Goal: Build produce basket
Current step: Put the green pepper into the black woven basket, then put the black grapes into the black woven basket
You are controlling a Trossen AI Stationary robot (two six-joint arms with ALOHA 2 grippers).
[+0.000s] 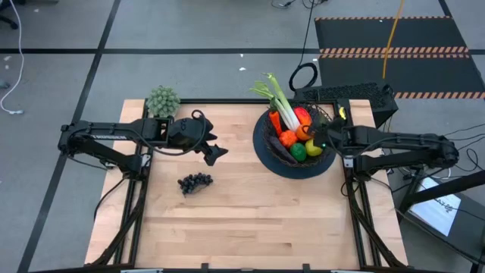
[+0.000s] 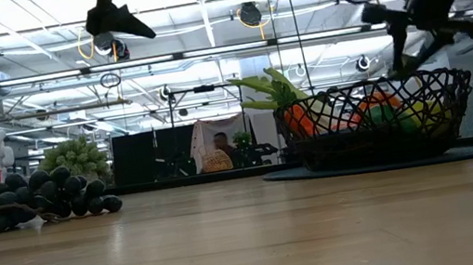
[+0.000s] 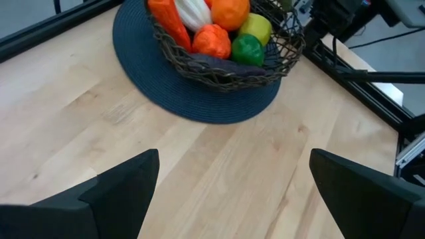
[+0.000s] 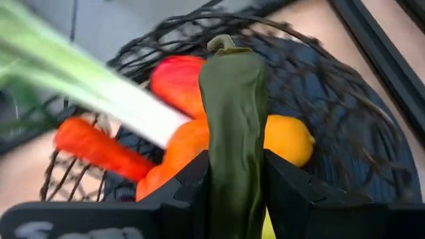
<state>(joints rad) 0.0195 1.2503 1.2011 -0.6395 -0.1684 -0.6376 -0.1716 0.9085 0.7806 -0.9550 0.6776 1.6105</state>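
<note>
Worktop (image 1: pixel 250 227): pale wood, carrying everything below.
Mat (image 1: pixel 265 158): round and dark blue, under the basket on the right half of the worktop.
Basket (image 1: pixel 267 144): black wire bowl on the mat, already filled with leek (image 1: pixel 282 105), carrot (image 1: pixel 275 123), oranges (image 1: pixel 288 139), lime (image 1: pixel 298 151) and lemon (image 1: pixel 314 147).
Bushy clump (image 1: pixel 163 100): pale green, at the far left corner of the worktop.
Right end effector (image 1: pixel 321 136): over the basket's right side, above the lemon; fingers pinching a green chili pepper (image 4: pixel 232 126) that stands upright between them, its stem end uppermost in the right wrist view.
Left end effector (image 1: pixel 215 154): raised above the bare worktop left of the mat, fingers spread wide with nothing between them; well apart from the basket.
Grapes (image 1: pixel 195 182): dark bunch lying on the worktop, near the left end effector, just nearer the front edge and to its left, not touching it.
</note>
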